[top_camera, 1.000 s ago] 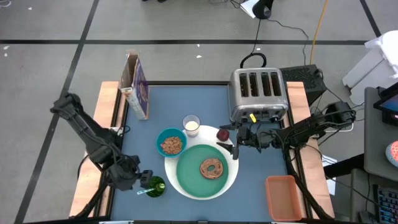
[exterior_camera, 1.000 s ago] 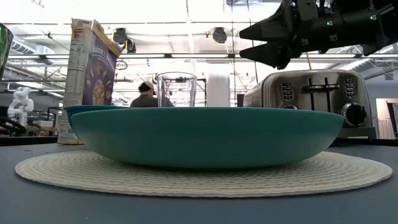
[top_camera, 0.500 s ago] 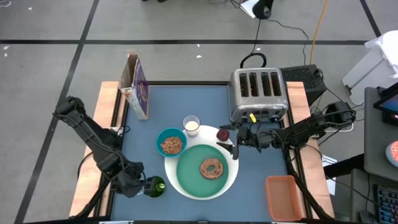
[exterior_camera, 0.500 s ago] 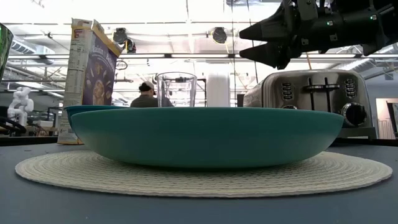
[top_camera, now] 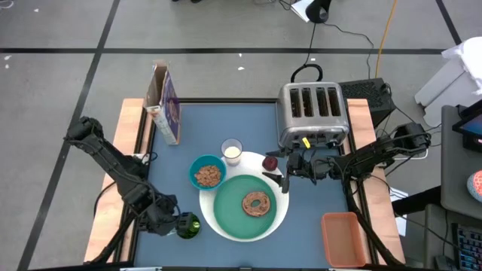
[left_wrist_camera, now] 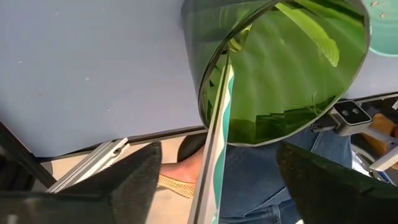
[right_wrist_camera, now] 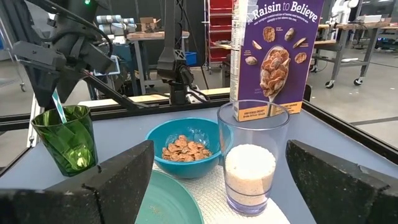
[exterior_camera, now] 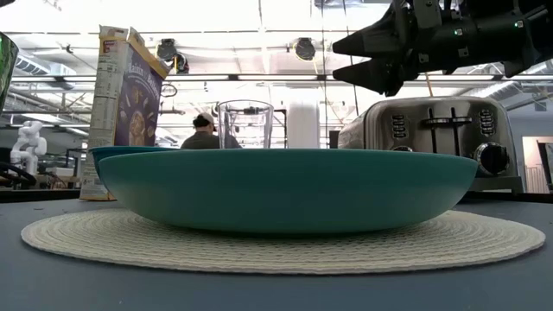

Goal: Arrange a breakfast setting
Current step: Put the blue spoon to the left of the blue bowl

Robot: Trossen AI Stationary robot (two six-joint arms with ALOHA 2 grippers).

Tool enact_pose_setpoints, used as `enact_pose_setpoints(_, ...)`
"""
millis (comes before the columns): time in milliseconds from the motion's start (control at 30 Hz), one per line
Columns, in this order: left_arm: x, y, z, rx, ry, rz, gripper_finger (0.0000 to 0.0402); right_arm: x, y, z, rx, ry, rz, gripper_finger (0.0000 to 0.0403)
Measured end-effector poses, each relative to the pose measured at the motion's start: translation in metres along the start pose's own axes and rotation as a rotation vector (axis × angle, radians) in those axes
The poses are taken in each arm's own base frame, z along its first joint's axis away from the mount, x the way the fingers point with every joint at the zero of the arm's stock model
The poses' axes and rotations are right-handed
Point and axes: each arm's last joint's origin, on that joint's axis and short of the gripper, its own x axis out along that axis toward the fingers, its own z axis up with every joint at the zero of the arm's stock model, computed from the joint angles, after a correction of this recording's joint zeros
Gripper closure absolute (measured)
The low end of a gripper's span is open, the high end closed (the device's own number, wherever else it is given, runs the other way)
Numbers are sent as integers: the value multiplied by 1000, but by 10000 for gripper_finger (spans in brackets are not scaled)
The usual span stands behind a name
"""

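A teal plate (top_camera: 233, 214) with a brown bagel (top_camera: 257, 203) lies on a round white woven mat (exterior_camera: 484, 246). A small teal bowl (top_camera: 206, 173) of cereal, a glass of milk (top_camera: 232, 151) and a red apple (top_camera: 269, 161) stand beside it, and the purple cereal box (top_camera: 167, 105) stands at the far left. A green cup (top_camera: 187, 225) with a thin teal-and-white straw (left_wrist_camera: 217, 124) in it stands near the front left. My left gripper (top_camera: 172, 220) is open just beside and above the cup. My right gripper (top_camera: 281, 178) is open above the plate's right rim, by the apple.
A silver toaster (top_camera: 312, 113) stands at the far right of the blue table top. An orange tray (top_camera: 343, 237) sits at the front right corner. A person (exterior_camera: 204, 130) shows in the room beyond the table.
My left gripper has moved a little toward the table's right edge, closer to the green cup. The cup and the other things have stayed in place.
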Motion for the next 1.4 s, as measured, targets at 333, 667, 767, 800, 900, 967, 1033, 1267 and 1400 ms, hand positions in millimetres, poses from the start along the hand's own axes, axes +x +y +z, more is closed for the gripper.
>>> enact_pose_setpoints(333, 0, 0, 0, 2, 2, 1, 181, 0, 0, 0, 0, 0, 0, 46)
enact_pose_setpoints(667, 0, -1, -1, 28, 10, -5, 244, 0, 0, 0, 0, 0, 0, 46)
enact_pose_setpoints(767, 0, -1, -1, 29, 10, -6, 258, 0, 0, 0, 0, 0, 0, 46)
enact_pose_setpoints(800, 0, -1, -1, 29, 10, -6, 263, 0, 0, 0, 0, 0, 0, 46)
enact_pose_setpoints(900, 0, -1, -1, 30, 11, -7, 275, 0, 0, 0, 0, 0, 0, 46)
enact_pose_setpoints(967, 0, -1, -2, 33, 17, -13, 281, 0, 0, 0, 0, 0, 0, 46)
enact_pose_setpoints(1033, 0, -2, -2, 34, 22, -18, 285, 0, 0, 0, 0, 0, 0, 46)
enact_pose_setpoints(1267, 0, -4, -4, 39, 44, -43, 287, 0, 0, 0, 0, 0, 0, 46)
enact_pose_setpoints(1400, 0, -4, -5, 39, 53, -35, 287, 0, 0, 0, 0, 0, 0, 46)
